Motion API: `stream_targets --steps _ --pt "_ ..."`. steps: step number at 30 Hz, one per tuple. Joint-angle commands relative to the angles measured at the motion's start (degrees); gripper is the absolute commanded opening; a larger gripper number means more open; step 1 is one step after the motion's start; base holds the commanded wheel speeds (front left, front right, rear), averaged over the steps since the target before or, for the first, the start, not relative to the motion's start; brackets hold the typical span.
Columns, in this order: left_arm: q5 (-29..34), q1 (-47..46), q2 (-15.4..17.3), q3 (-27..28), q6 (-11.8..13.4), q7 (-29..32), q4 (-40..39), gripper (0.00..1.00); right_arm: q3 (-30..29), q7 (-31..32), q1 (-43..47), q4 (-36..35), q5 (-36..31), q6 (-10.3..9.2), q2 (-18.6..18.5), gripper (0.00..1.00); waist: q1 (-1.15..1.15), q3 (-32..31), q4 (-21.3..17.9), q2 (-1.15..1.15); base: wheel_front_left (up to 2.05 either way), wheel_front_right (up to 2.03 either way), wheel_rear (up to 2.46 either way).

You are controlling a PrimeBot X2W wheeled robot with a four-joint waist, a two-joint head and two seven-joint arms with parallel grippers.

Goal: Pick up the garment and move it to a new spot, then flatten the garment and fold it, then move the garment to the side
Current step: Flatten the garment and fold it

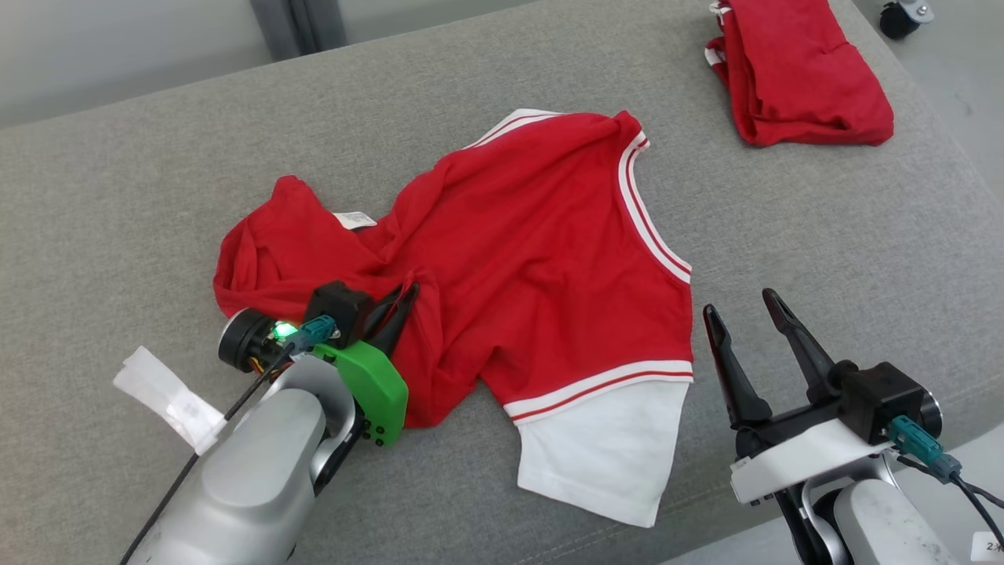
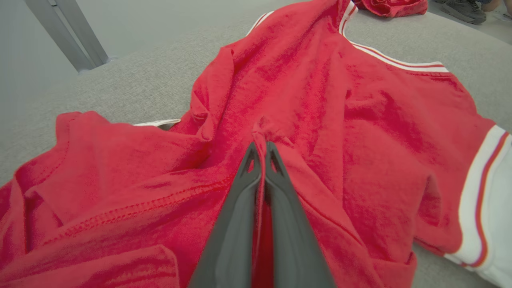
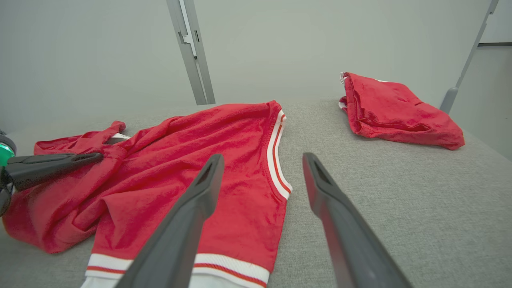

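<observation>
Red garment with white-striped trim lies rumpled, one side bunched up.

A partial "2" on a white sticker at the head view's lower right corner; garment tag print illegible

Can't read print on white care label; marks on paper tag too faint to make out; sticker at lower right corner cropped, text partial; clipped by top edge of head view: folded red garment and caster; in left wrist view, garment running off left and bottom edges, pinched fold buried between the closed fingers of left gripper; shoe top right cropped and blurry; white panel cut by bottom edge in right wrist view
</observation>
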Motion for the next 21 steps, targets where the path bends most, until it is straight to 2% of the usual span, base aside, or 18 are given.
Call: stream_targets --steps 1,9,14,21 --pt "-0.71 -0.73 0.33 0.59 0.1 -0.9 -0.21 0.0 -0.04 -0.14 0.71 -0.04 -0.16 -0.06 -0.08 1.0 0.0 -1.09 1.65 0.0 0.0 0.0 0.0" --pt "-1.8 6.0 3.57 5.17 3.73 -2.91 -8.42 0.0 -0.56 -0.14 2.16 0.43 -0.41 -0.06 -0.38 1.0 0.0 -4.06 7.7 0.0 0.0 0.0 0.0" --pt "-2.33 14.71 6.56 8.08 7.23 -2.99 -17.85 0.0 -1.22 -0.14 3.38 1.08 -0.33 -0.07 -0.64 1.0 0.0 -5.51 11.41 0.0 0.0 0.0 0.0" --pt "-4.49 27.88 8.8 10.31 12.13 -3.01 -28.68 0.0 -1.92 -0.14 4.39 1.99 -0.24 -0.06 -0.87 1.0 0.0 -5.99 14.61 0.0 0.0 0.0 0.0"
